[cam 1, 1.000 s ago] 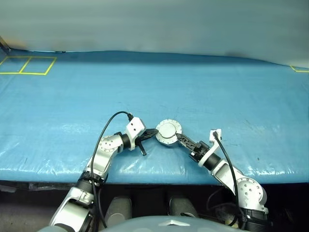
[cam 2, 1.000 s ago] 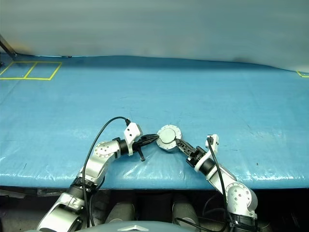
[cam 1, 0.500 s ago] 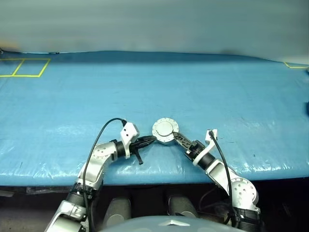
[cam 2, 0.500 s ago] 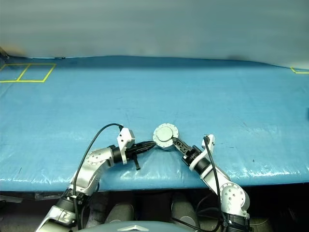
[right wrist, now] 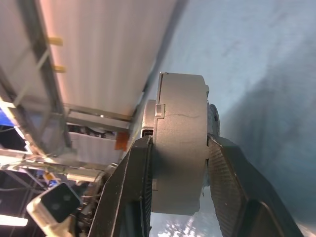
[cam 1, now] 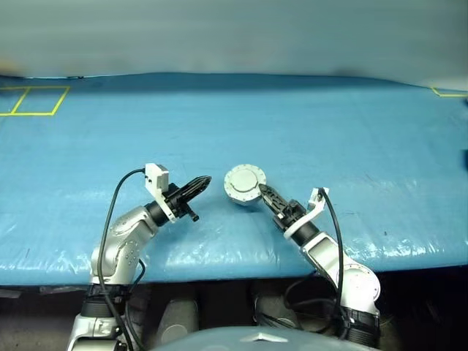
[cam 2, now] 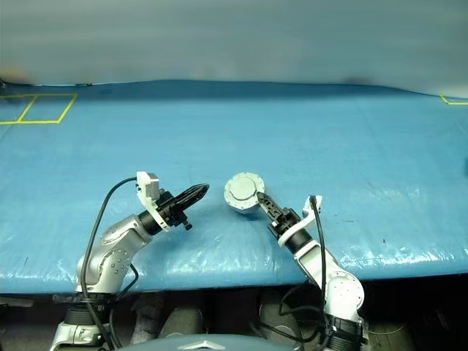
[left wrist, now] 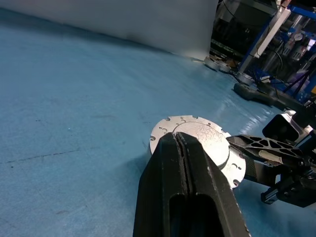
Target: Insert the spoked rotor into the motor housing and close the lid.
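A: Right gripper (right wrist: 175,163) first. What's it doing?

B: Clamped on the motor housing (cam 1: 244,183), one finger on each flat face, seen edge-on in the right wrist view. The lid (left wrist: 200,138) is closed on it, pale outer face showing.

A: Is the housing on the table?

B: Can't tell if it touches. It sits over the blue table cover (cam 1: 307,131), near the front edge and about centre, face tilted toward the camera.

A: Left gripper (cam 1: 202,181)?

B: Fingers pressed together, nothing between them. It points toward the housing, tips just beside it with a clear gap, no contact.

A: Spoked rotor?

B: Not visible with the lid closed, so can't say where it is.

A: Anything else?

B: Yellow tape squares (cam 1: 33,101) at the far left corner of the cover, and another bit of yellow tape (cam 1: 447,93) at the far right. Grey wall (cam 1: 234,36) behind the table.
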You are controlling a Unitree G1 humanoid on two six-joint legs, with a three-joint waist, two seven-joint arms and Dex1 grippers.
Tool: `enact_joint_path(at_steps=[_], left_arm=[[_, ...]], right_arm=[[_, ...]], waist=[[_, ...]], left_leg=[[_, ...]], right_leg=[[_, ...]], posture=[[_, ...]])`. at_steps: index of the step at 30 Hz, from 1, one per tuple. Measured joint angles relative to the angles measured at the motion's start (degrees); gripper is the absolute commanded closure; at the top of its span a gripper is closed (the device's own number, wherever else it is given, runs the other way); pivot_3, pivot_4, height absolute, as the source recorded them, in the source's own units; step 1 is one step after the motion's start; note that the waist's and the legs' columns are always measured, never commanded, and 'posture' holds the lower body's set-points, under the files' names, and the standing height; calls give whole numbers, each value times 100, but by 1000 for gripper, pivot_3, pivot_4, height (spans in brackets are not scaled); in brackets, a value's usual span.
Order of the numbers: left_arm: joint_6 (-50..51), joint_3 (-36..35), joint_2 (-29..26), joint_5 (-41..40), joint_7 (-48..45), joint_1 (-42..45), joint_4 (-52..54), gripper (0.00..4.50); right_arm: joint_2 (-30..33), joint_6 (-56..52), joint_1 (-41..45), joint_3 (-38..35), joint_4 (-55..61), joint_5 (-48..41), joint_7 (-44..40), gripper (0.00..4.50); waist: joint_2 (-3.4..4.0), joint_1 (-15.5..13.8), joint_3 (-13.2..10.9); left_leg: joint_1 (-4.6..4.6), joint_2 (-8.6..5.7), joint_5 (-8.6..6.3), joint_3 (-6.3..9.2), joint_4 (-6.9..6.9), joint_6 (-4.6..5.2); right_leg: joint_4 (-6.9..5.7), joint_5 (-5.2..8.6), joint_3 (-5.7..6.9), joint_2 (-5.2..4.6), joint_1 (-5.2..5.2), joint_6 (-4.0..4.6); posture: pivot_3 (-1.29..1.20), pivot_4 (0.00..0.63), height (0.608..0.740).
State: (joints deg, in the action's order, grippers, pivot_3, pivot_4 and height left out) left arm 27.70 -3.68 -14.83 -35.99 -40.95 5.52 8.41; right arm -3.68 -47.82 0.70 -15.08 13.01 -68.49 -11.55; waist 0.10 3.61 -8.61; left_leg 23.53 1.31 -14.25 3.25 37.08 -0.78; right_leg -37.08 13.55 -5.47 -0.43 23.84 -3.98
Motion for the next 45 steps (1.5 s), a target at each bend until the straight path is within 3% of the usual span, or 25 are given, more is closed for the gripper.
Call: enact_joint_path(at_steps=[8,9,13,22,23,45], left_arm=[[558,-776,182,-1206,415,-286,325,4500],[561,-850,209,-1332,438,-322,384,4325],[656,-855,312,-1660,406,-552,520,3260],[709,-696,686,-2097,338,-483,520,158],[709,-684,694,-2125,332,-441,520,47],[1163,-466,1684,-2705,711,314,-387,47]], right_arm=[[-55,32,417,126,159,-416,110,3206],[-53,44,471,117,160,-456,158,3206],[-49,113,626,128,210,-625,232,3206],[156,80,686,581,482,-864,280,3206],[189,81,686,623,516,-868,280,3206],[469,176,675,867,548,-872,320,3206]], waist=[[-2,-26,-3],[-2,-21,-4],[-1,-5,-4],[-2,-4,-4],[-2,-3,-4],[-4,1,-5]], left_leg=[[8,-6,0,7,6,0],[7,-6,0,5,8,0],[5,-6,0,5,9,0],[4,-6,1,8,13,-1],[4,-7,1,8,13,-1],[4,-9,1,11,23,-1]], right_leg=[[7,0,10,-8,-3,0],[7,0,8,-9,-4,0],[5,0,9,-6,-5,0],[3,0,10,-5,-8,1],[2,0,10,-4,-7,1],[-1,-1,10,-4,-12,-1]], posture=[[0,150,740],[0,150,740],[0,150,740],[0,150,740],[0,150,740],[0,150,740]])
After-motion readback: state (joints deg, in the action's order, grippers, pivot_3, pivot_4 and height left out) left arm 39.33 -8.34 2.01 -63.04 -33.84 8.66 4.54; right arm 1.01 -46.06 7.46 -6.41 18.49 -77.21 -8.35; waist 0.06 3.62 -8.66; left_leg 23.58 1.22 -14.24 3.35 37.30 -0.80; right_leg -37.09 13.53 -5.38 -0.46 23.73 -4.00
